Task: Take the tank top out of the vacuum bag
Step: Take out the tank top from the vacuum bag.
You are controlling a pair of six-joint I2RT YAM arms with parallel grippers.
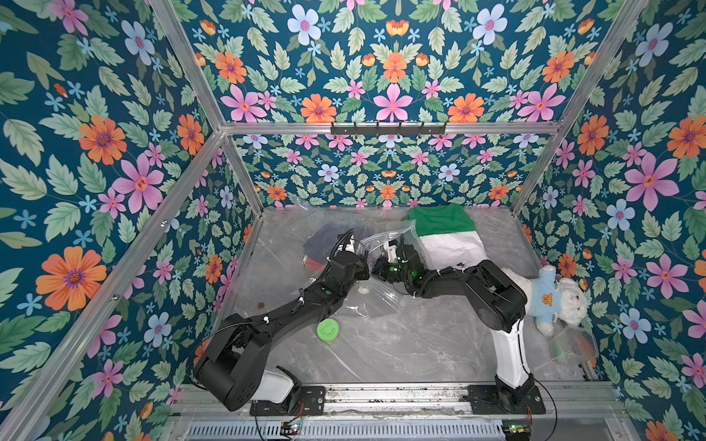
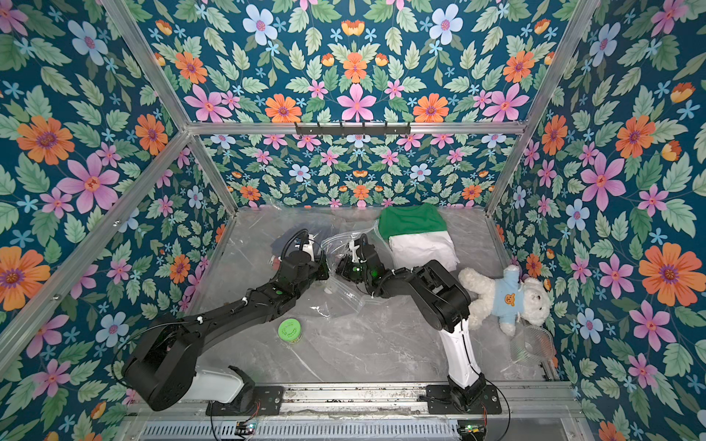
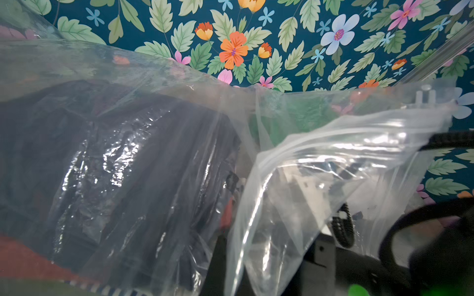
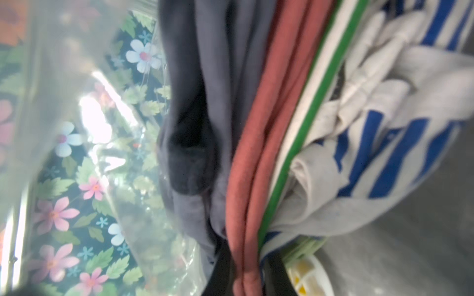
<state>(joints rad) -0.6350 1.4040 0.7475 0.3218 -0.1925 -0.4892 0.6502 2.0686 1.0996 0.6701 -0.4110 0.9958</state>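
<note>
The vacuum bag (image 1: 376, 305) (image 2: 336, 305) lies crinkled mid-table, its white valve (image 1: 363, 289) facing up. Inside it sits a stack of folded clothes: dark grey (image 4: 205, 102), red, white with green trim, and blue-striped (image 4: 384, 153). I take the red one (image 4: 246, 179) (image 1: 315, 264) for the tank top. My left gripper (image 3: 230, 276) (image 1: 363, 252) is shut on the bag's lifted mouth edge (image 3: 333, 143). My right gripper (image 4: 247, 276) (image 1: 373, 268) reaches inside the bag, its jaws shut on the red folds. In both top views the arms hide both grips.
A green-and-white garment (image 1: 443, 233) lies behind the right arm at the back. A white teddy bear in a blue shirt (image 1: 550, 298) and a clear plastic container (image 1: 573, 343) lie at the right edge. A green-lidded jar (image 1: 327, 330) stands by the left arm.
</note>
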